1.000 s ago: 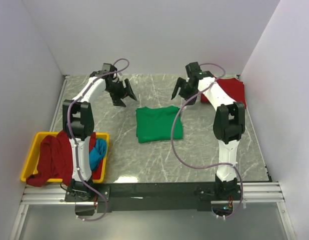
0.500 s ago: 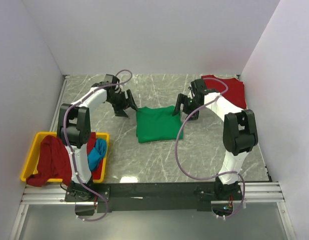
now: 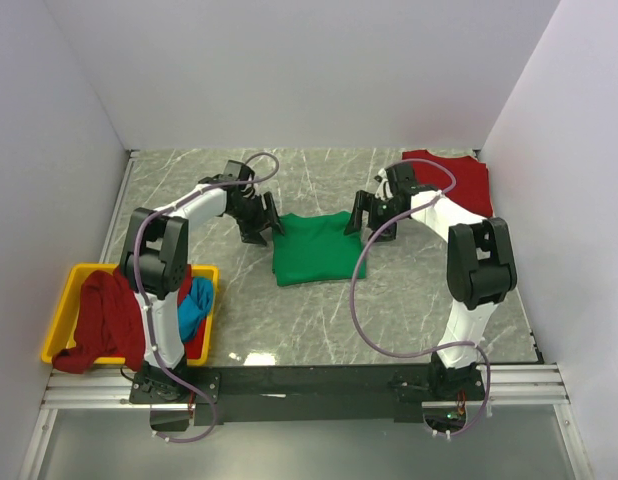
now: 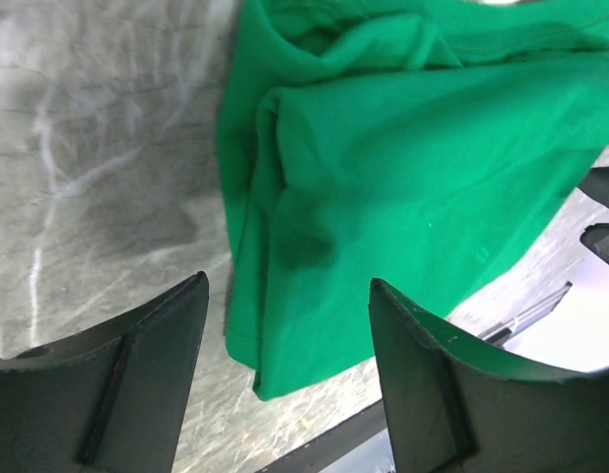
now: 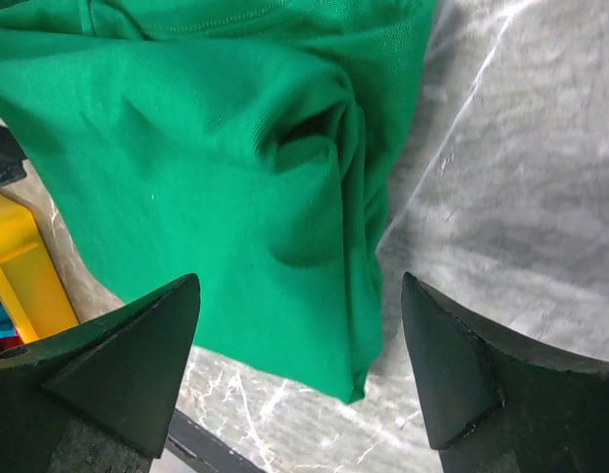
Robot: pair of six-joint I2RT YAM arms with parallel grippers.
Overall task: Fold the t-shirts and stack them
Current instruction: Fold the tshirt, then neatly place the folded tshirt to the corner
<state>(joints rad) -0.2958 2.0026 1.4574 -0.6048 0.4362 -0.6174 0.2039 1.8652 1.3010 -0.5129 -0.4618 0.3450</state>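
Note:
A bright green t-shirt lies folded in the middle of the marble table. My left gripper is open, low over the shirt's far left corner; the left wrist view shows the shirt's left edge between its fingers. My right gripper is open over the shirt's far right corner; the right wrist view shows the right edge between its fingers. A red t-shirt lies folded at the far right. Dark red and blue shirts sit in the yellow bin.
The yellow bin stands at the near left, beside the left arm's base. White walls close the table on the left, back and right. A purple cable loops from each arm.
Both grippers have come down and inward from the far side of the table, ending at the green shirt's two far corners. The shirt lies as before.

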